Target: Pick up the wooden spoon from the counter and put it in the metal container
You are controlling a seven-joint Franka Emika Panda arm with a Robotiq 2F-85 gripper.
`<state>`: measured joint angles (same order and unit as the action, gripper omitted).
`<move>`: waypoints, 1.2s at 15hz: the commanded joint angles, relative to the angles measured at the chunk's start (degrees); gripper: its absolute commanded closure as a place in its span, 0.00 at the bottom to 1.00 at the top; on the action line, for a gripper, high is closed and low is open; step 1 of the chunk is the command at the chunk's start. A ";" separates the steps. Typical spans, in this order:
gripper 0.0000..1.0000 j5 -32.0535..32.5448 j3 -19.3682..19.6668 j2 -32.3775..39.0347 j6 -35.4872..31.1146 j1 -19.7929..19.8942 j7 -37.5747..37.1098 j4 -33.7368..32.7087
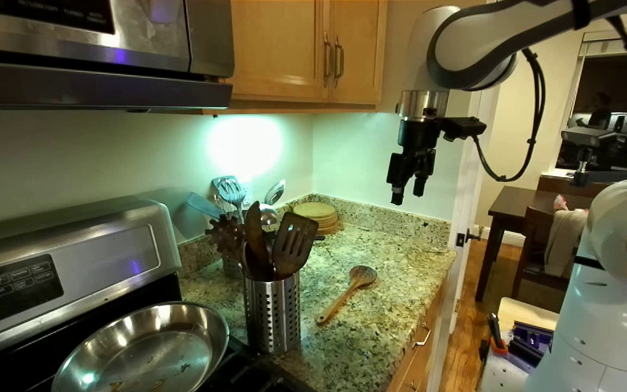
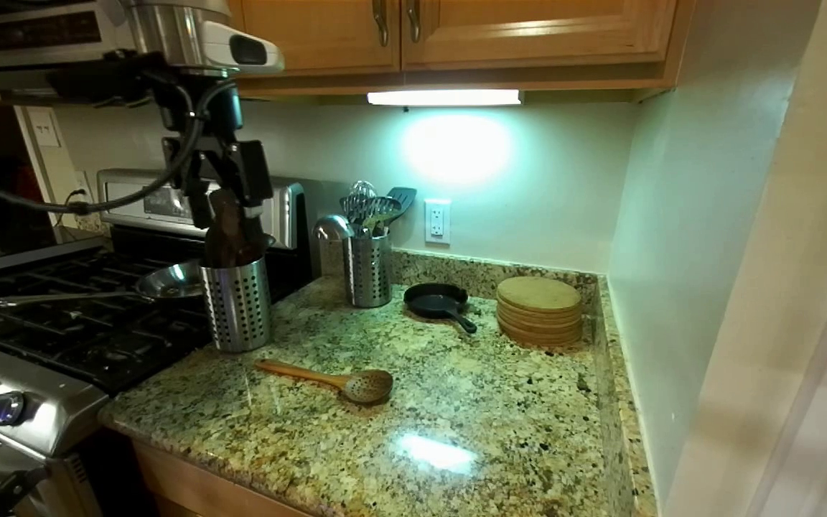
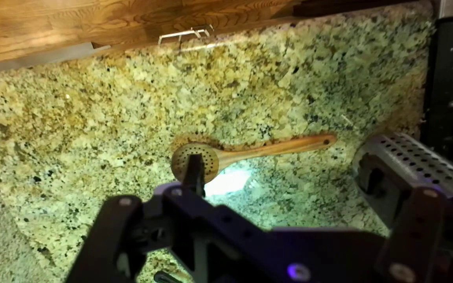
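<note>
1. Claw [image 1: 407, 193] spread wide, its two fingers [image 3: 195, 173] well apart; it hangs tips-down in the air over the counter [image 2: 507, 416].
2. Wooden spoon [image 3: 258, 151]: lying flat on the speckled granite, well below the claw and apart from it. Seen from the wrist, one finger covers part of the holed bowl, and the handle runs across the gap toward the other finger.
3. Metal container [image 2: 235, 309]: upright on the counter near the spoon, whose handle end lies close to its base without touching. In the wrist view the other finger overlaps part of the container. Dark wooden utensils [image 1: 257, 242] stand bunched in it.
4. Stove [image 2: 58, 416]: just beside the container, bearing a shallow steel frying pan [image 1: 145, 354].
5. Toward the back wall [image 2: 550, 215], farther from the spoon: another steel holder [image 2: 368, 276] filled with utensils, a small black skillet [image 2: 433, 303] beside it, and a stack of round tan discs [image 2: 539, 323] in the corner.
</note>
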<state>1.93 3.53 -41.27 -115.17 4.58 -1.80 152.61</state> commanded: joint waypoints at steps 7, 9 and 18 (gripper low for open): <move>0.00 -0.01 1.43 17.54 -9.21 0.72 1.79 -7.97; 0.00 -0.01 1.40 17.24 -9.20 0.72 1.79 -7.85; 0.00 0.59 3.44 22.01 -15.77 1.82 3.54 -8.16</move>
<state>1.87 6.00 -22.57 -126.20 5.35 0.01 144.81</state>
